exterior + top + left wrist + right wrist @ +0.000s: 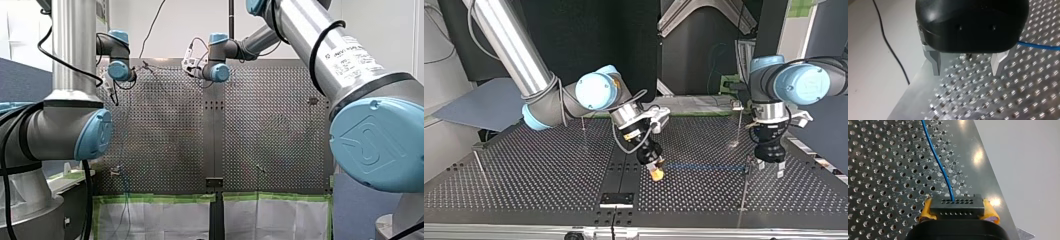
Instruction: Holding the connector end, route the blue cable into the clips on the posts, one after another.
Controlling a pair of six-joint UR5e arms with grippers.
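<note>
R gripper (958,211) pinches connector (957,205); L gripper (967,65) prob. wide-open.

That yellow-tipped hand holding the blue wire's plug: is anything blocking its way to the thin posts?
Nothing visible does. The right hand grips the connector, and only bare perforated table lies between it and the posts. The left hand hangs open beside one of them, holding nothing.

Perforated table (885,170): bare metal, glossy, glare spots. My left gripper (965,67): smooth black plastic shell with slight sheen, fingers (935,63) plain matt metal. My right gripper (958,211): yellow rubbery-looking pads (926,210). Between them I see dark matt plastic connector (958,207). Blue cable (934,155): smooth sheath. Right arm tube (509,45): polished silver metal; joint cap (596,91): glossy blue plastic.
</note>
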